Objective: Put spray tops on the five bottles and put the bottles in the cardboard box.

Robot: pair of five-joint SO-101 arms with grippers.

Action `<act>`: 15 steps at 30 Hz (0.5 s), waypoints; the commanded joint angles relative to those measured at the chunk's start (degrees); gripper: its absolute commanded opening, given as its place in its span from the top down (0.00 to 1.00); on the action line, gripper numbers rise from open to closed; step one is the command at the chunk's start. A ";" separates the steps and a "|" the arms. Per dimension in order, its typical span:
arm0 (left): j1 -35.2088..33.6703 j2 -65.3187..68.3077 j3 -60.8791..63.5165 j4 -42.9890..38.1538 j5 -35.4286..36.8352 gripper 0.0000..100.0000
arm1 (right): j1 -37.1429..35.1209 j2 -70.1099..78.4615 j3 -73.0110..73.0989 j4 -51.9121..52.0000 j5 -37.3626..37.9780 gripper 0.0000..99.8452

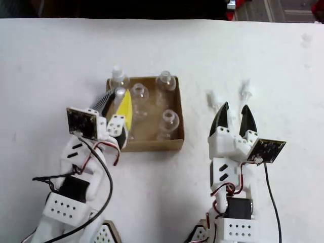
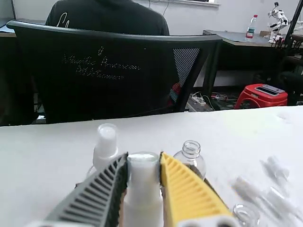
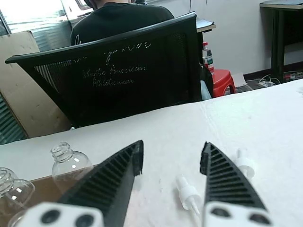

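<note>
The cardboard box [image 1: 173,109] sits mid-table with clear bottles standing in it. One bottle [image 1: 118,77] [image 2: 105,144] at its far left corner wears a white spray top. Three others [image 1: 139,94] [image 1: 164,81] [image 1: 168,120] stand with open necks; one open bottle [image 2: 190,156] stands just past my left fingers. My left gripper [image 1: 117,98] [image 2: 143,157], with one grey and one yellow finger, is over the box's left side, shut on a white spray top [image 2: 142,182]; what is under it is hidden. My right gripper [image 1: 235,109] [image 3: 170,161] stands open, right of the box.
Loose spray tops [image 1: 211,98] [image 1: 246,90] lie on the white table just beyond my right gripper, also seen as spray tops [image 3: 188,193] [image 3: 244,163]. A black chair [image 2: 113,71] with a person seated stands behind the table's far edge.
</note>
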 commanded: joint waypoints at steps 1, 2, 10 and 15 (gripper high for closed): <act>-0.66 -1.01 1.23 -1.32 -1.76 0.98 | -0.13 -0.13 0.53 0.13 0.88 0.82; -1.10 -1.01 1.76 -1.32 -1.76 0.98 | -0.13 -0.13 0.53 0.13 0.88 0.82; -1.36 -1.01 3.08 -1.32 -1.32 0.98 | -0.13 -0.13 0.53 0.13 0.88 0.82; -1.27 -1.01 4.84 -1.32 -1.23 0.98 | -0.13 -0.13 0.53 0.13 0.88 0.82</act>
